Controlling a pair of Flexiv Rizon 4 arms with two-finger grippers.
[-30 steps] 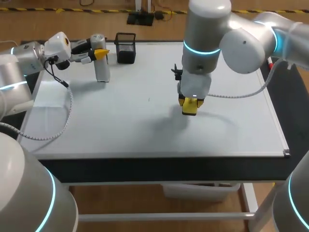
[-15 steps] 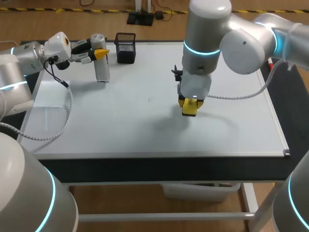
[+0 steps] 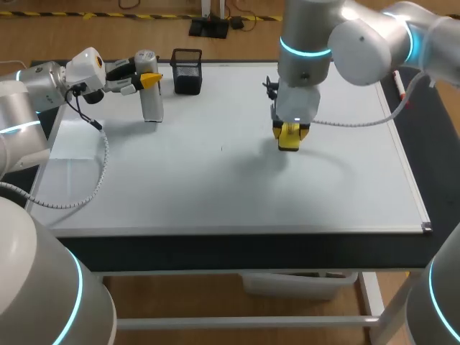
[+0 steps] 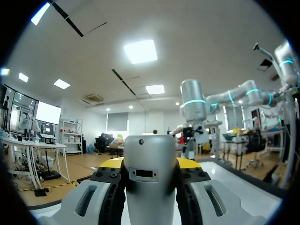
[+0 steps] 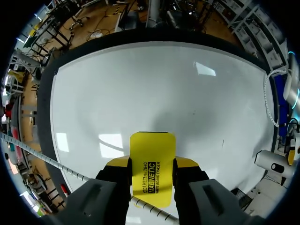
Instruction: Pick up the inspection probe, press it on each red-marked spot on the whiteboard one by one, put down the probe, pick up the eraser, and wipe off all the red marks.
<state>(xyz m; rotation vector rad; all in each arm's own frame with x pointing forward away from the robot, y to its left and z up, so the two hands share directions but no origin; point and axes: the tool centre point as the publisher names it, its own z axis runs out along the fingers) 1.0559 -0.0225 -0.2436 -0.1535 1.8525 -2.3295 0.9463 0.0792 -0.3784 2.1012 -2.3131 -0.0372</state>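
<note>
Our left gripper [image 3: 148, 76] clamps the silver inspection probe [image 3: 151, 104] from both sides, holding it upright at the far left corner of the whiteboard [image 3: 180, 180], just beside a black mesh pen holder [image 3: 187, 70]. Our right gripper [image 3: 289, 136] pinches the yellow eraser [image 5: 152, 168] between its fingers, over the board's middle.

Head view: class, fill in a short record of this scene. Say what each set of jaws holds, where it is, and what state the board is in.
Left jaws: shut on the probe, which stands upright near the board's far left corner
Right jaws: shut on the yellow eraser, over the whiteboard, right of its middle; not touching it
Red marks: none visible on the board
Other: black mesh cup at the far edge, beside the probe
</note>
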